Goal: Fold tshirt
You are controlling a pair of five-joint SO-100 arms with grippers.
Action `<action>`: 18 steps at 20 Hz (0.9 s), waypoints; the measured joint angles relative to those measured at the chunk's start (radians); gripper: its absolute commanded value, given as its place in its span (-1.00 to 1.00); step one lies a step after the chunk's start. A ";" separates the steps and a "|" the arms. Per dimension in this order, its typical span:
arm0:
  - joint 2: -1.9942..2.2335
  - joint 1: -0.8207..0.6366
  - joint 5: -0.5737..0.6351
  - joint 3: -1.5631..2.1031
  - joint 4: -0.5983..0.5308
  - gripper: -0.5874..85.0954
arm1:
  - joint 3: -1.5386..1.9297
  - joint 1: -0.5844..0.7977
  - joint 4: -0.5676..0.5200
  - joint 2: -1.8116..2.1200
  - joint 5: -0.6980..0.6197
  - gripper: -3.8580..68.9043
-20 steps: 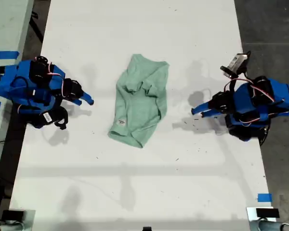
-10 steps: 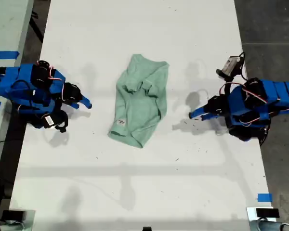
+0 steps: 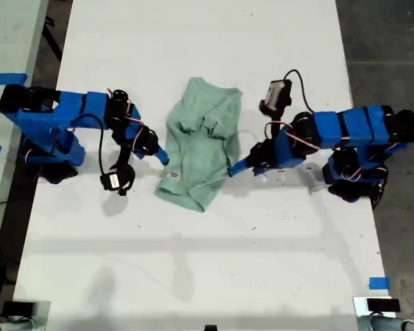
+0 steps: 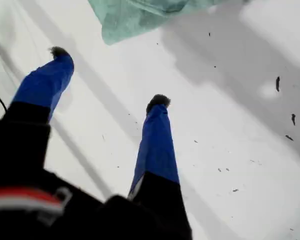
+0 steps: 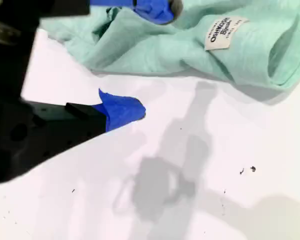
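Note:
The pale mint-green tshirt [image 3: 203, 145] lies crumpled and partly folded in the middle of the white table [image 3: 193, 262], its white label [image 3: 171, 175] facing up near the lower edge. From the exterior view's right, my first gripper [image 3: 233, 167] reaches to the shirt's edge. It is open [image 4: 110, 75] with nothing between its fingers, and a corner of the tshirt [image 4: 135, 15] lies just beyond the tips. From the exterior view's left, my second gripper [image 3: 160, 157] is open [image 5: 140, 57] at the tshirt's [image 5: 190, 45] edge near the label [image 5: 225, 31]. One finger [image 5: 157, 10] is over the fabric, the other [image 5: 125, 107] over bare table.
Blue tape marks sit at the exterior view's lower right [image 3: 378, 283] and on a second surface at its left [image 3: 5, 78]. Dark floor [image 3: 386, 41] borders the table on the exterior view's right. Small dark specks [image 4: 285, 115] dot the table near my first gripper.
Both arms have stretched inward from their pulled-back poses, bringing each gripper to a side edge of the tshirt. The tshirt itself has not moved.

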 measured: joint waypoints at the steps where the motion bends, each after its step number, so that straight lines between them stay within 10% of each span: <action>1: -0.063 0.008 0.009 -0.041 -0.009 -0.42 | -0.074 -0.005 0.000 -0.098 -0.006 -0.08; 18: -0.641 0.075 0.026 -0.403 -0.044 -0.45 | -0.810 -0.051 0.003 -1.032 -0.014 -0.23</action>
